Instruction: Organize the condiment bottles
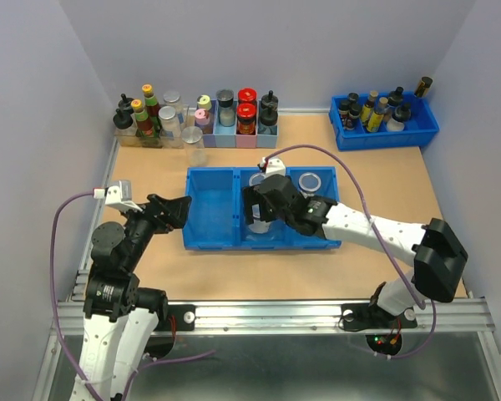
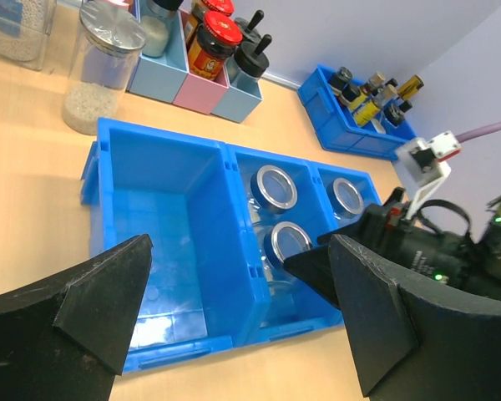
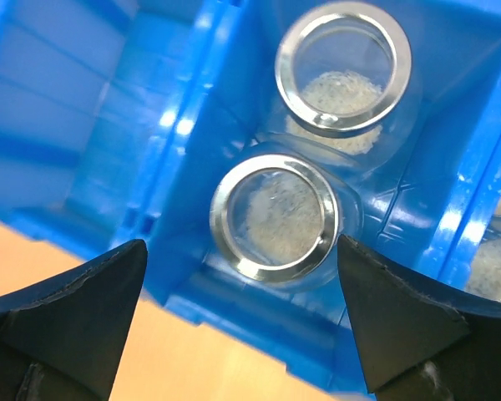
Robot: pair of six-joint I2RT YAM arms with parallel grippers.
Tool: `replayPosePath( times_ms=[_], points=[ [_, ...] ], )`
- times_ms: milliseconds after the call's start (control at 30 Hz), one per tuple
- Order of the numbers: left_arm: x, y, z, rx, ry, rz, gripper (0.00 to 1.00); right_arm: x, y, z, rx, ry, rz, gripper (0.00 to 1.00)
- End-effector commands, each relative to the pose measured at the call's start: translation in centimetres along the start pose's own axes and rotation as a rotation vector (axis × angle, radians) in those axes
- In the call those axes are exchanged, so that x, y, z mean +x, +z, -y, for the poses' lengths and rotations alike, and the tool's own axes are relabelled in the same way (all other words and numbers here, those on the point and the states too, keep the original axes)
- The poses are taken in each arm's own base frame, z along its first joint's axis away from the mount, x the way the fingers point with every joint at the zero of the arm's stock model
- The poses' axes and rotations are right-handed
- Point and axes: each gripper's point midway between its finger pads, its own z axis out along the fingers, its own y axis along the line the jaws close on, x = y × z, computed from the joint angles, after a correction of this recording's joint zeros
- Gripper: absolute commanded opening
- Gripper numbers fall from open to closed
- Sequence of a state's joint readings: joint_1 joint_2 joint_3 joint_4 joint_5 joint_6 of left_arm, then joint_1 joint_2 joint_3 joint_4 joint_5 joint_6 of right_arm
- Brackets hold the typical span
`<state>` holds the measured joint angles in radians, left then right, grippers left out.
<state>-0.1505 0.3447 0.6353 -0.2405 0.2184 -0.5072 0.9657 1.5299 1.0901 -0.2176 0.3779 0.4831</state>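
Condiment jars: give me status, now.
Left tool open, empty, at the bin's left end. Right tool open over near jar, middle compartment. Four in bin; lidded jar outside on table. Nothing blocking.

You run two arms, the left arm and the right arm, each with white shells over black joint housings. A lilac cable leaves a white block on your left wrist, and a second cable runs along the right. The fingers of your left gripper are matte black wedges, as are those of your right gripper. Small red and green lights glow at the right wrist.
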Motion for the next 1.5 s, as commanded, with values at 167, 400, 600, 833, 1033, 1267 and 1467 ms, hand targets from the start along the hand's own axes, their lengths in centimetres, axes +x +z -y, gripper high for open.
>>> replayPosePath(
  times_ms=[167,400,600,833,1033,1267,1467],
  points=[
    [-3.3,-0.5,1.7,0.027,-0.005,0.099,0.99,-9.0,-5.2,-5.0,-0.178,-0.123,0.093,1.00],
    [-4.0,-0.8,1.0,-0.026,-0.018,0.126,0.99,-12.2,1.5,-8.6,-0.151,-0.265,0.143,1.00],
    [-4.6,-1.4,0.9,-0.044,-0.056,0.161,0.99,-17.7,6.9,-11.3,-0.105,-0.335,0.308,1.00],
    [-4.2,-2.0,0.7,-0.050,-0.083,0.160,0.99,-20.7,14.0,-10.4,-0.090,-0.248,0.368,1.00],
    [-4.0,-2.4,0.7,-0.049,-0.081,0.165,0.99,-20.6,18.2,-9.1,-0.146,-0.190,0.355,1.00],
    [-3.7,-2.4,0.4,-0.050,-0.089,0.168,0.99,-19.5,20.0,-10.6,-0.313,-0.186,0.347,1.00],
    [-3.6,-2.1,0.5,-0.032,-0.073,0.171,0.99,-19.8,17.9,-11.6,-0.376,-0.179,0.344,1.00]
  ],
)
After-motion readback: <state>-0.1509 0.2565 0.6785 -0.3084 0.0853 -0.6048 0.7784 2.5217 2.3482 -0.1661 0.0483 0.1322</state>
